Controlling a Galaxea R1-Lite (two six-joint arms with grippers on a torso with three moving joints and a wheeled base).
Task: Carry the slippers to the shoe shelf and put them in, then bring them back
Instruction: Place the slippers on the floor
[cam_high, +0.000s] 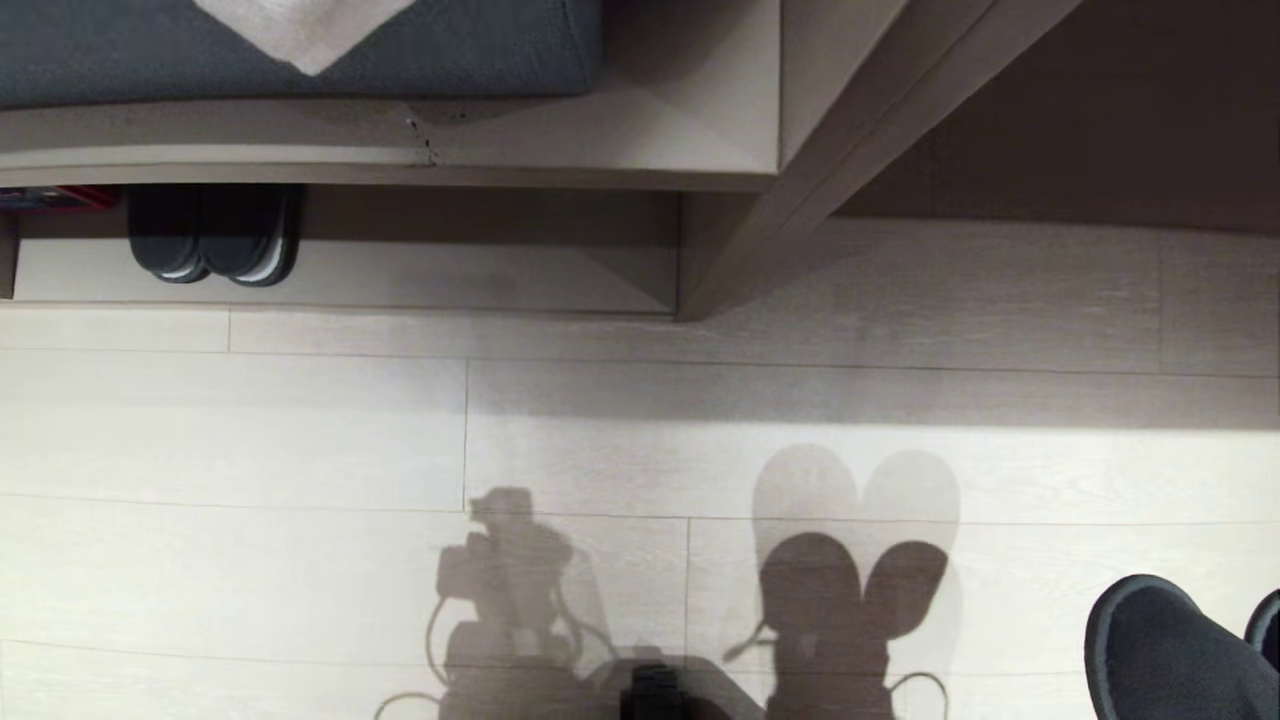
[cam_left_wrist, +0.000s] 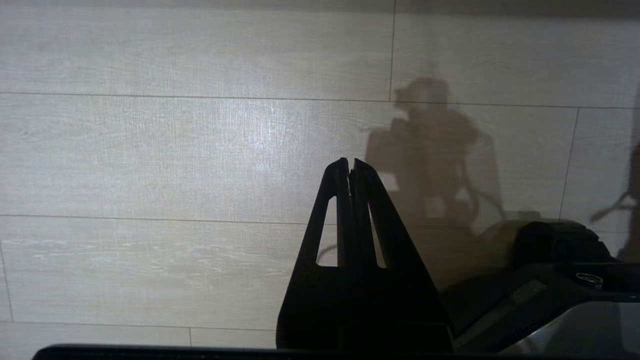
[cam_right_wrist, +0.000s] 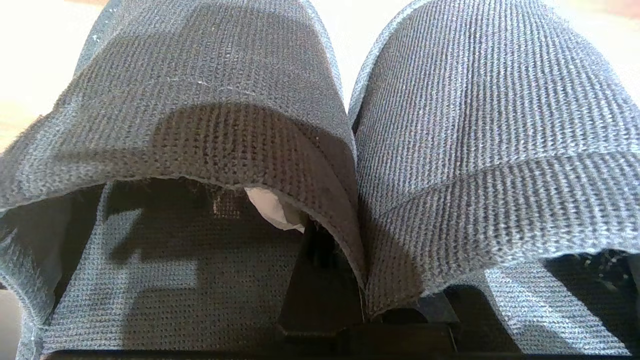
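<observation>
Slippers (cam_right_wrist: 320, 125) fill my right wrist camera, pinched together in the right gripper (cam_right_wrist: 332, 280).
My left gripper (cam_left_wrist: 351, 167) hangs over the floor (cam_left_wrist: 150, 150), fingers pressed together; shoe shelf (cam_high: 450, 275) ahead holds a black pair (cam_high: 215, 235).

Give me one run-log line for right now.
right claw: shut on slippers, carried above floor | left claw: shut, empty | shoe shelf: ahead, black pair inside
</observation>
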